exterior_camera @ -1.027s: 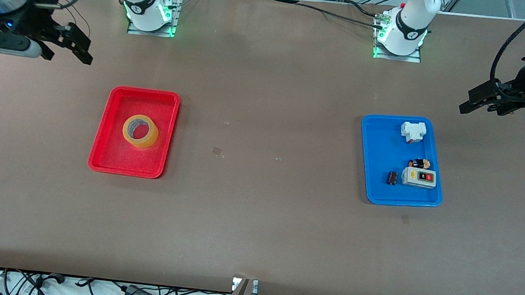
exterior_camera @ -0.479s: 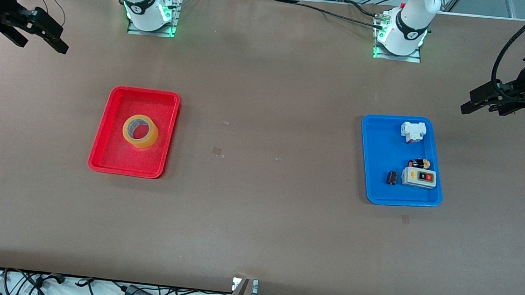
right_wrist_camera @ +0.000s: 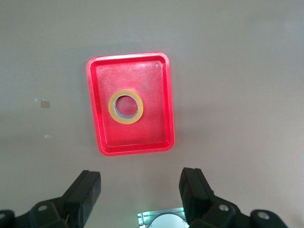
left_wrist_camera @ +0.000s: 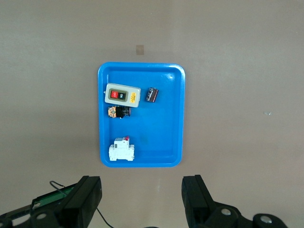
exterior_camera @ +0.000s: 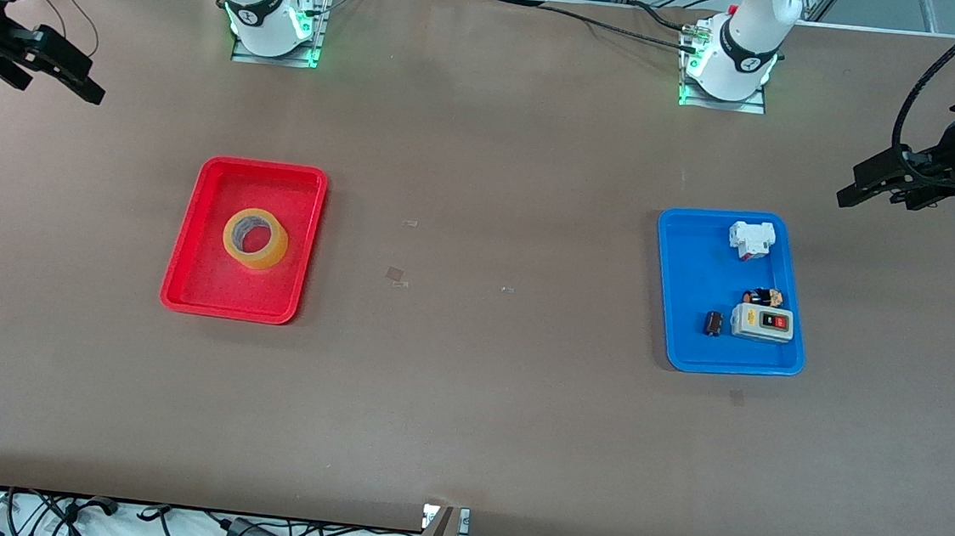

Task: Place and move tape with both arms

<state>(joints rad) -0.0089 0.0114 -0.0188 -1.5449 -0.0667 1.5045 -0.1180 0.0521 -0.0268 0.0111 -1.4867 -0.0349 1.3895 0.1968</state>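
The tape (exterior_camera: 255,239) lies in the red tray (exterior_camera: 188,266); right gripper (exterior_camera: 54,69) and left gripper (exterior_camera: 876,182) hover wide apart, holding nothing, so early or finished.

Tape roll (exterior_camera: 255,238) lies in one tray (exterior_camera: 188,262) toward the right arm's end of the table (exterior_camera: 467,403). Second tray (exterior_camera: 686,276) sits toward the left arm's end, well apart. In it: circuit breaker (exterior_camera: 751,238) farthest from the front camera, push-button switch box (exterior_camera: 762,322) nearest, capacitor (exterior_camera: 713,323) just beside the box.

1 tape roll (exterior_camera: 256,239), 2 trays (exterior_camera: 189,254), 4 parts (exterior_camera: 763,322).
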